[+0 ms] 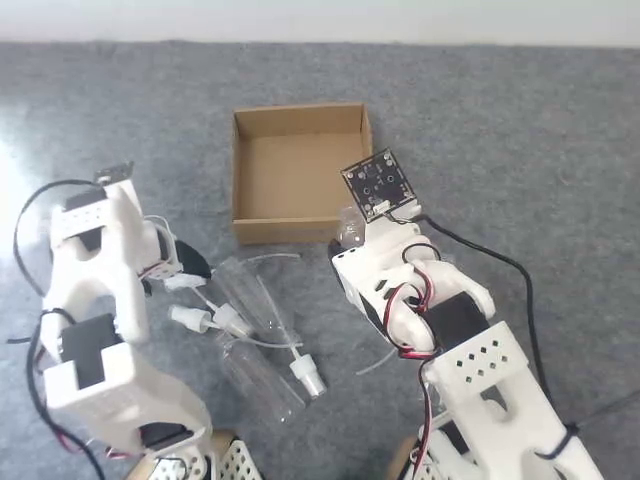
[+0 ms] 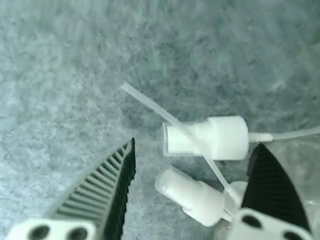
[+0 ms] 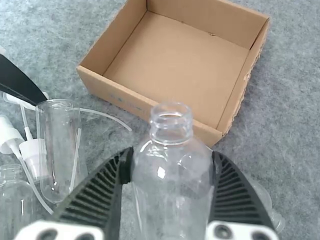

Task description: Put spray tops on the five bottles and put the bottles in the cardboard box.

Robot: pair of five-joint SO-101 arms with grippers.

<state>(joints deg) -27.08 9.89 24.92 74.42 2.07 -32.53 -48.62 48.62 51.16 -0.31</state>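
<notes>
My right gripper (image 3: 170, 161) is shut on a clear, capless bottle (image 3: 172, 190), held upright just in front of the cardboard box (image 3: 125, 97). In the high view this bottle (image 1: 350, 231) sits at the box's (image 1: 285, 231) front right corner. My left gripper (image 2: 192, 170) is open, low over the carpet, and straddles two white spray tops (image 2: 207, 137) (image 2: 192, 197) with thin dip tubes. Two more clear bottles (image 1: 250, 293) (image 1: 262, 376) lie on their sides between the arms. Another spray top (image 1: 310, 378) lies beside them.
The box is open-topped with nothing inside. A lying bottle (image 3: 57, 145) and the spray tops (image 3: 15, 145) are close beside my right gripper, with the left gripper's black finger (image 3: 17, 80) near them. Grey carpet (image 1: 520, 150) lies bare to the right of the box.
</notes>
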